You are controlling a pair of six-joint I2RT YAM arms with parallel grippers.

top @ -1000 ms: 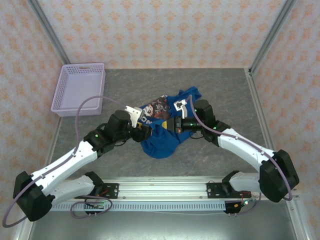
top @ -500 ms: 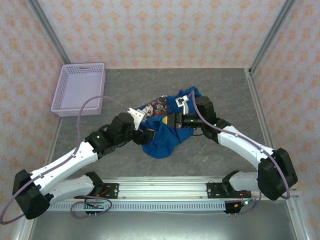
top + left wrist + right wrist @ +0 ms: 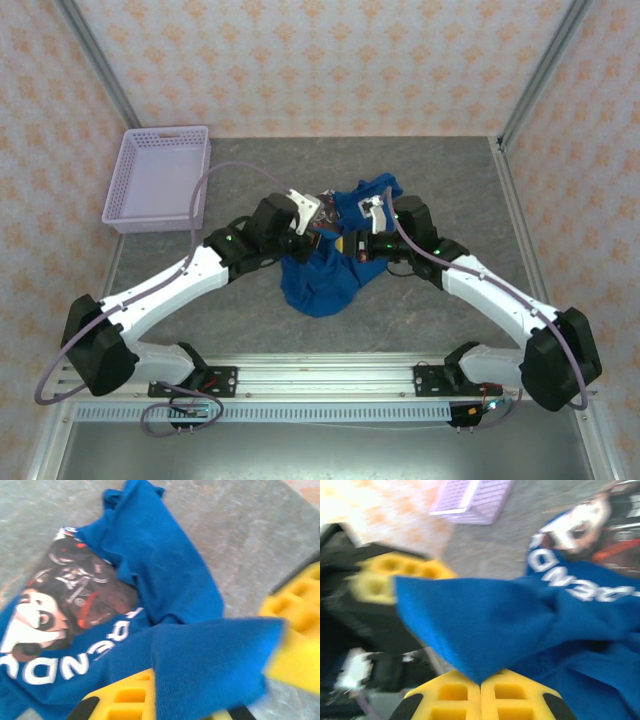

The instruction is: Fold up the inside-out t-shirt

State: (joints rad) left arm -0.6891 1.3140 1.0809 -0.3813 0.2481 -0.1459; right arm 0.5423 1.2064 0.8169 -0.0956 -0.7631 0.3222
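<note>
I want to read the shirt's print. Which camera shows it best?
Left wrist: the printed graphic on the t-shirt lies face-up, large and mostly sharp. Right wrist catches blurred white lettering at the frame's edge; top external shows it small, partly hidden.

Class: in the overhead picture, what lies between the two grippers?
The bunched blue t-shirt lies between the left gripper and the right gripper, as the top view shows.

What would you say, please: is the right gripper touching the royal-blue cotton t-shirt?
Touching. The right wrist view shows the right gripper with yellow fingers shut on a fold of the royal-blue cotton t-shirt.
</note>
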